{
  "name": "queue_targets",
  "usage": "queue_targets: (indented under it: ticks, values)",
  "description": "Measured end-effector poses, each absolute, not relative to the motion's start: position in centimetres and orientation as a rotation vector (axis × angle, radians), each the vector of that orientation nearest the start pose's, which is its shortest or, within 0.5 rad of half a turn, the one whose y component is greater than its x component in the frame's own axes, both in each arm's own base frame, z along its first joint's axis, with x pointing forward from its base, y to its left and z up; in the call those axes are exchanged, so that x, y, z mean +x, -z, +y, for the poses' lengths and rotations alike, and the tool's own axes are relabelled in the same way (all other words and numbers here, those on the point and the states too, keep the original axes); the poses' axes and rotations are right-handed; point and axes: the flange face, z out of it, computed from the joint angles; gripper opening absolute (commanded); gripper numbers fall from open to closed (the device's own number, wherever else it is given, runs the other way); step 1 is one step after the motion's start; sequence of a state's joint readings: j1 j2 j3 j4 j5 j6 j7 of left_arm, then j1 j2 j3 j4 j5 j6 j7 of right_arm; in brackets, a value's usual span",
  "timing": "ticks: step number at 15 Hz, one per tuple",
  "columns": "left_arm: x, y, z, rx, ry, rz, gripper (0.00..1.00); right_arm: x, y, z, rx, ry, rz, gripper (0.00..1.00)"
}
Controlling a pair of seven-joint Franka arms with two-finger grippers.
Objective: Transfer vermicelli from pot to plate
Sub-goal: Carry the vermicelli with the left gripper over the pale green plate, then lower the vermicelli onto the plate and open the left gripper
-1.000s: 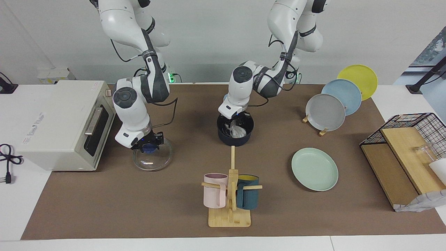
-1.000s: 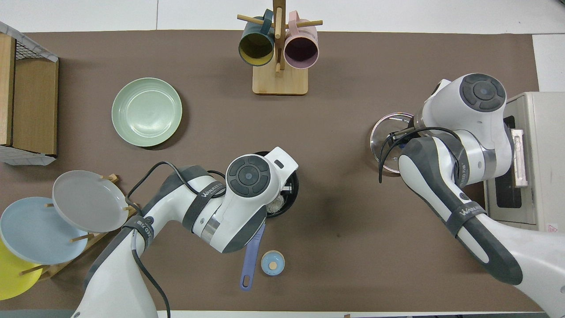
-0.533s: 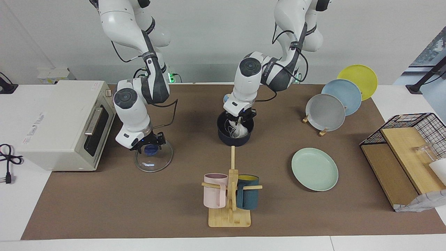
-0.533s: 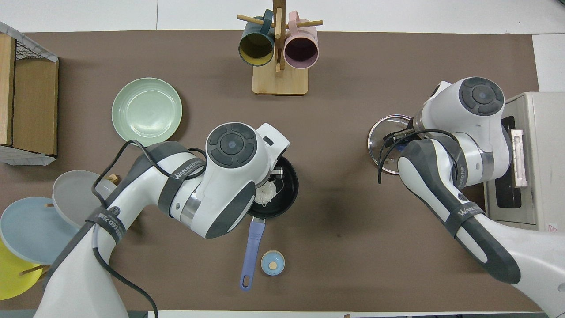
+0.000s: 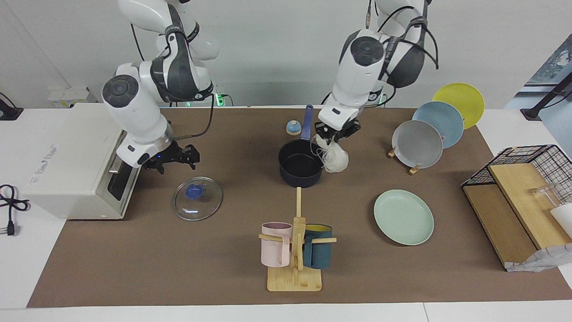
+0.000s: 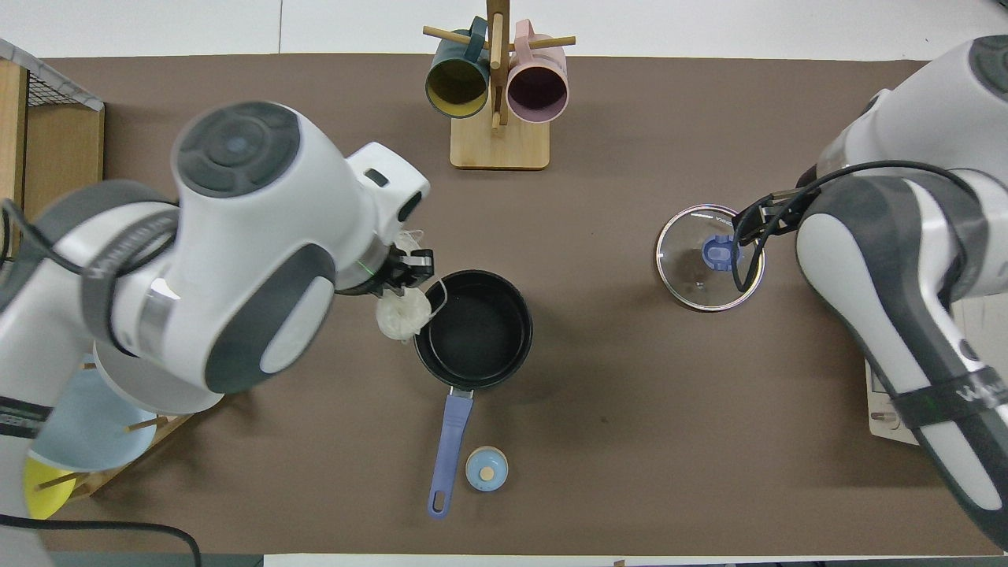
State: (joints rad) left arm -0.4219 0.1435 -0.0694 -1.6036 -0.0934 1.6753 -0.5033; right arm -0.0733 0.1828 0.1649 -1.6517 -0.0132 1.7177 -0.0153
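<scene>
The left pincer [image 5: 335, 132] grips the vermicelli [image 5: 334, 157] in the air beside the pot [image 5: 300, 169]; the plate [image 5: 403, 217] lies farther out, nothing between. The right pincer [image 5: 172, 157] hangs open above the tabletop [image 5: 134, 259] near the lid [image 5: 197, 204]. The overhead view shows the pot's inside bare.

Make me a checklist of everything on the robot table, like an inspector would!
Surface: brown mat over a white table.
Job's things: vermicelli hangs from the left claw, lifted clear beside the pot, which looks empty; the plate is bare, toward the left arm's end.
Clutter: glass lid, mug rack, small blue bell, plate stand, wire basket.
Grippers: left claw shut on the vermicelli; right claw open in the air, by the toaster oven.
Cables: black cord beside the oven; arm cables.
Surroundings: white wall.
</scene>
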Motion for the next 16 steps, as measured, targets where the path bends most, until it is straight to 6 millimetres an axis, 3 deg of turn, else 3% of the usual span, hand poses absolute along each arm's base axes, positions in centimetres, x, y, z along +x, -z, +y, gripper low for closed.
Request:
queue_targets:
  ticks: [3, 5, 7, 10, 13, 16]
  values:
    - [56.6, -55.9, -20.0, -3.226, -0.135, -0.081, 0.00, 59.0, -54.3, 3.6, -3.131, -0.191, -0.135, 1.00]
    - [58.4, -55.8, -15.2, -3.239, -0.101, -0.079, 0.00, 57.5, -56.4, 3.5, -3.134, -0.235, -0.134, 1.00]
    - [60.0, -55.0, -11.8, -3.249, -0.058, -0.084, 0.00, 56.7, -58.8, 3.6, -3.136, -0.248, -0.133, 1.00]
    - [62.2, -50.6, -9.4, -3.256, -0.010, -0.063, 0.00, 56.0, -61.2, 3.5, -3.139, -0.245, -0.105, 1.00]
    - [63.0, -44.5, -9.0, -3.256, 0.032, -0.044, 0.00, 55.6, -61.3, 3.0, -3.140, -0.276, -0.077, 1.00]
    - [63.5, -40.3, -9.2, -3.256, 0.029, -0.018, 0.00, 55.1, -61.1, 2.4, -3.138, -0.319, -0.057, 1.00]
